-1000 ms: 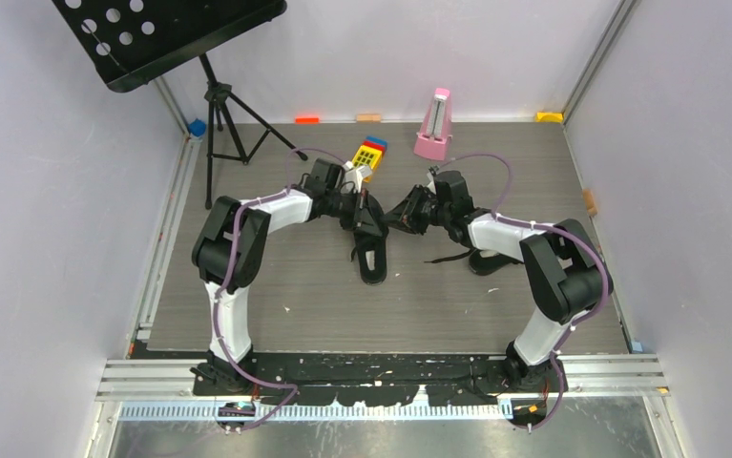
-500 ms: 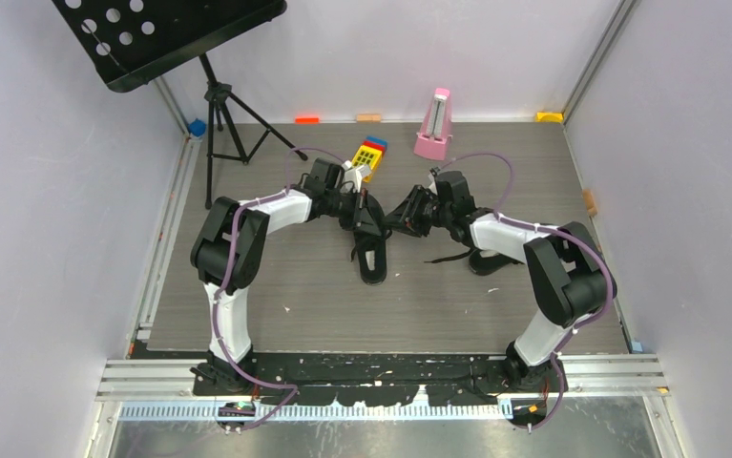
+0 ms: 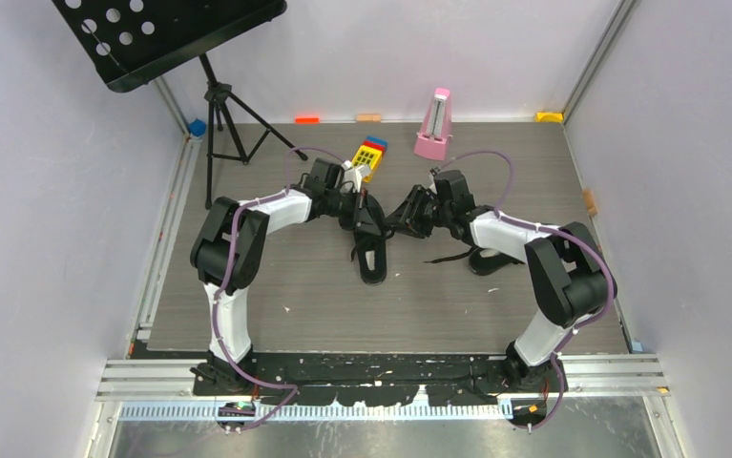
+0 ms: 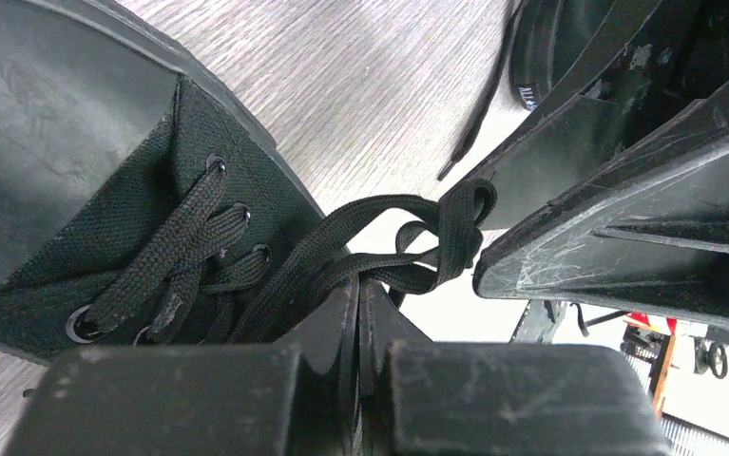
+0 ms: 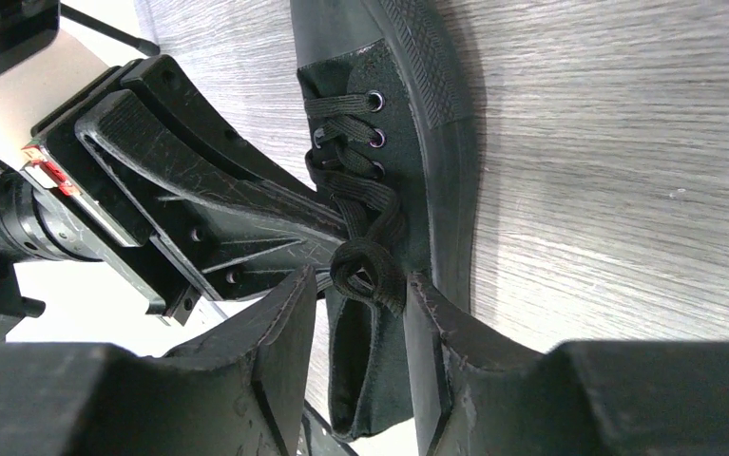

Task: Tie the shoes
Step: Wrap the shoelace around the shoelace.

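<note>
One black shoe (image 3: 373, 258) lies mid-table with its laces up; it also shows in the left wrist view (image 4: 151, 180) and the right wrist view (image 5: 417, 142). My left gripper (image 3: 366, 218) (image 4: 358, 285) is shut on strands of its black lace (image 4: 341, 261), just above the eyelets. A lace loop (image 4: 460, 214) (image 5: 370, 271) stands out from the pinch. My right gripper (image 3: 402, 218) (image 5: 362, 280) is open, with the loop between its fingers (image 5: 289, 323). The second shoe (image 3: 489, 260) lies mostly hidden under my right arm, a loose lace (image 3: 448, 256) trailing from it.
A black music stand (image 3: 176, 38) on a tripod (image 3: 223, 129) stands at the back left. A pink metronome (image 3: 433, 124) and a yellow toy keypad (image 3: 369, 155) sit behind the grippers. Small coloured blocks (image 3: 306, 120) line the back wall.
My right gripper has edged a little toward the front. The left gripper and the shoes have hardly moved.
</note>
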`<action>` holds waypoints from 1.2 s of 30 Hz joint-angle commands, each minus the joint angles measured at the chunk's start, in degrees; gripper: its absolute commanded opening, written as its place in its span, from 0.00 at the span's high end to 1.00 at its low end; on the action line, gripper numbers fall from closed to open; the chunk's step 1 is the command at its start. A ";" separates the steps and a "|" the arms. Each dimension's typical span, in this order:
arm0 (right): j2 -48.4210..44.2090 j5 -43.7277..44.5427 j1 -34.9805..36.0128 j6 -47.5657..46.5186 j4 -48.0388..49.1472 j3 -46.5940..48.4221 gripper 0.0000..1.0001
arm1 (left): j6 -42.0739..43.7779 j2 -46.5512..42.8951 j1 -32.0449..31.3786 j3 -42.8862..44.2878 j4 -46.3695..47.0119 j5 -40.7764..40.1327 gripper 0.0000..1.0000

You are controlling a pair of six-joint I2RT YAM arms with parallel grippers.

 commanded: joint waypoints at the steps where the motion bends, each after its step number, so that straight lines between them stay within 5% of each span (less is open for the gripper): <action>1: -1.59 1.11 -0.08 -2.07 -0.53 2.46 0.54 | 1.62 -2.37 0.09 -0.42 -1.06 -1.33 1.00; 23: 0.56 5.10 -0.17 -5.96 -5.17 6.47 0.50 | 0.53 -2.42 0.10 -0.30 -0.54 -2.15 1.00; 31: -2.57 8.49 -0.17 -9.20 -9.67 5.86 0.55 | 0.04 -2.11 0.10 -0.33 0.03 -1.91 1.00; 36: -4.14 10.48 -0.17 -12.33 -11.20 5.66 0.67 | 0.04 -2.11 0.10 -0.33 0.04 -1.92 1.00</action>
